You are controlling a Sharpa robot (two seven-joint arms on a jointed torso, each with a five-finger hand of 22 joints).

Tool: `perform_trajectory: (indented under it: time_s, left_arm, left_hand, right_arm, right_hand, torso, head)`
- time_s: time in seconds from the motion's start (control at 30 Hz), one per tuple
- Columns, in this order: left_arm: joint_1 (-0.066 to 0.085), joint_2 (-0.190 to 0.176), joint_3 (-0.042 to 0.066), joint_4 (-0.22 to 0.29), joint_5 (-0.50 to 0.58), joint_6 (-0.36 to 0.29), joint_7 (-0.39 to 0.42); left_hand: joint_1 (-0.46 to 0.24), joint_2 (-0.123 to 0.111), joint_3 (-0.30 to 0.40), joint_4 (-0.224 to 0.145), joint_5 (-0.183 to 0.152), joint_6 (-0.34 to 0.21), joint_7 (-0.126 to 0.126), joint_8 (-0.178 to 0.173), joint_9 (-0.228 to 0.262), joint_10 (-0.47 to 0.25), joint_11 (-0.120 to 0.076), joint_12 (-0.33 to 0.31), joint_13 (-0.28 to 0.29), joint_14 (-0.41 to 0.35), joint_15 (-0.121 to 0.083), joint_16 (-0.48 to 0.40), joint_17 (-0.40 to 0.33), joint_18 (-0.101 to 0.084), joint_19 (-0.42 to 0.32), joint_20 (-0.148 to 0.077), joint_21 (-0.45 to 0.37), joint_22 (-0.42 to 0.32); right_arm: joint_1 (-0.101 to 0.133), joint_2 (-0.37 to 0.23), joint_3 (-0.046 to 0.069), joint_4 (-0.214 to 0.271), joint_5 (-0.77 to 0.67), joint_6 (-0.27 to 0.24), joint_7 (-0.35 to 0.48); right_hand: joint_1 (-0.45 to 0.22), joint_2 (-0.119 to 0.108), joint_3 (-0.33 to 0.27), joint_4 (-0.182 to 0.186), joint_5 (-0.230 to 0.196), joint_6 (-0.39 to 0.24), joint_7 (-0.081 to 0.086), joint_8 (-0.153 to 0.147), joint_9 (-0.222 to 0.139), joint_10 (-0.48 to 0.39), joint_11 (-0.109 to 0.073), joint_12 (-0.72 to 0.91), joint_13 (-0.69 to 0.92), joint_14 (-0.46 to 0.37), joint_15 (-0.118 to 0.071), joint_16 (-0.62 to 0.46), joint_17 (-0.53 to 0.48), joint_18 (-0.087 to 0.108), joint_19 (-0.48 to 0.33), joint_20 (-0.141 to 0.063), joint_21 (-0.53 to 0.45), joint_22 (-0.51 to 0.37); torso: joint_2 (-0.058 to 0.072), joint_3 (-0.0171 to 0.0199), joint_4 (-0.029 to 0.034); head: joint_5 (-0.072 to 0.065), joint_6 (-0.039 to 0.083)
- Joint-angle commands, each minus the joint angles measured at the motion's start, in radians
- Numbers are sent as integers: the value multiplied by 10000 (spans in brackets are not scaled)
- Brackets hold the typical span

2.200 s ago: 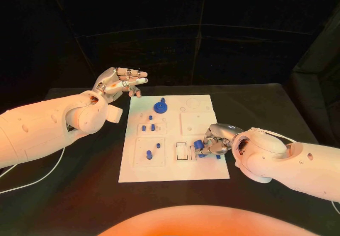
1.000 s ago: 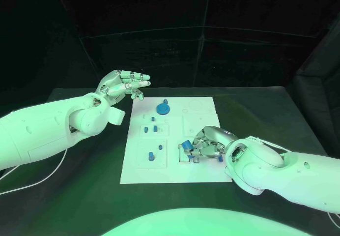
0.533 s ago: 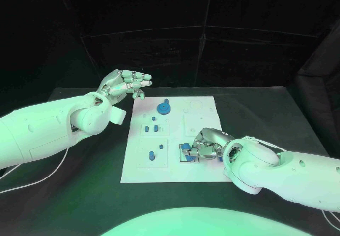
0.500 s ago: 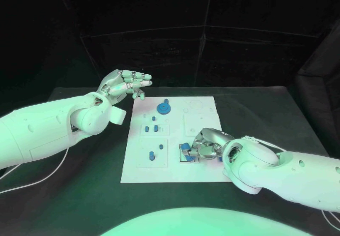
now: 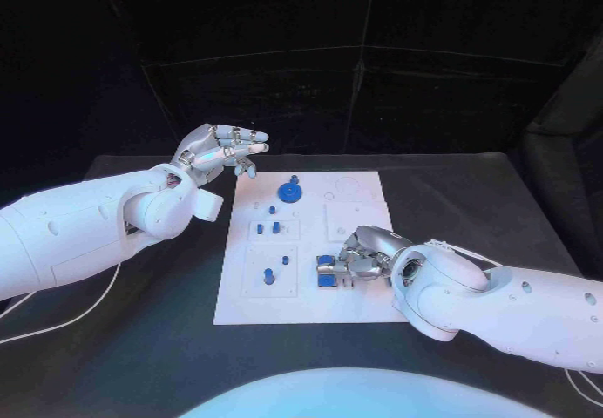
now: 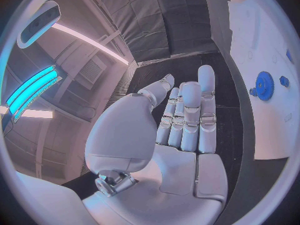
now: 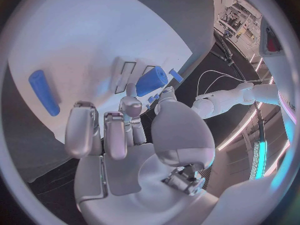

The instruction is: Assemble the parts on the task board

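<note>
The white task board [image 5: 315,305] lies in the middle of the black table. My right hand [image 5: 361,258] rests low over its near right part and presses a finger on a short blue cylinder part [image 5: 328,262] [image 7: 152,80] in the rectangular slot [image 7: 125,73]. A blue gear [image 5: 290,190] [image 6: 264,85] stands at the board's far end. Several small blue pegs [image 5: 265,229] stand in the left panels, and one blue peg [image 7: 44,91] lies flat on the board [image 7: 75,35]. My left hand [image 5: 224,148] [image 6: 184,120] hovers off the board's far left corner, holding nothing.
Black table [image 5: 477,200] surrounds the board on all sides. A white cable [image 5: 57,324] runs over the table at the near left, below my left arm. Dark curtains close off the back.
My right hand has slid left across the board's near part with the blue part, reaching the slots. The left hand has stayed in place, its fingers shifting slightly.
</note>
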Motion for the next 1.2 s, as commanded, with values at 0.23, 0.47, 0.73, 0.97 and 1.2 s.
perform_trajectory:
  time_s: [0.23,0.47,0.73,0.97,1.2]
  left_arm:
    - [14,5,9,3,37,115,7]
    - [13,7,8,-21,37,128,-6]
    - [12,33,7,-43,37,148,-16]
    - [12,38,6,-54,37,148,-26]
    - [12,23,5,-46,37,149,-40]
  left_hand:
    - [39,60,-63,16,15,12,55,-4,-14,-67,-2,33,-3,-78,-16,-61,-10,135,-50,-14,-20,-12]
    - [39,60,-63,16,15,12,55,-4,-14,-67,-2,33,-3,-78,-16,-61,-10,135,-50,-14,-20,-12]
    - [39,60,-63,16,15,12,55,-4,-14,-67,-2,33,-3,-78,-16,-61,-10,135,-50,-14,-20,-12]
    - [39,60,-63,16,15,12,55,-4,-14,-67,-2,33,-3,-78,-16,-61,-10,135,-50,-14,-20,-12]
    - [45,69,-100,17,15,1,58,-9,-14,-86,2,37,-4,-96,-12,-83,-61,135,-47,-11,-45,-33]
  right_arm:
    - [10,-67,3,129,-29,-196,610]
    - [10,-302,3,312,-82,-5,911]
    - [10,-297,3,272,-329,70,764]
    - [12,-202,3,39,-416,70,559]
    - [12,-193,3,-1,-432,-20,627]
  right_hand:
    - [313,-18,528,-38,204,-103,2,-62,62,-63,-8,-88,-31,731,72,-49,1038,-102,-56,31,-37,10]
    - [2171,100,784,-844,806,93,-75,106,226,85,-80,98,204,762,20,-1,1171,-131,3,-9,67,185]
    - [2875,203,851,-1347,845,228,-140,313,360,177,-141,252,378,776,-31,26,1239,-155,38,-53,137,301]
    - [2926,332,858,-1390,846,255,-163,374,400,220,-160,324,454,781,-44,37,1267,-163,50,-64,161,340]
    - [3025,384,846,-1480,861,251,-186,422,435,243,-180,358,495,782,-61,38,1273,-163,49,-77,162,344]
  torso:
    - [5,4,0]
    - [-3,11,-3]
    - [6,-1,17]
    - [10,-7,16]
    - [12,-3,1]
  head:
    - [-13,-9]
    - [-3,-27]
    - [-32,-14]
    - [-24,-16]
    - [-9,-12]
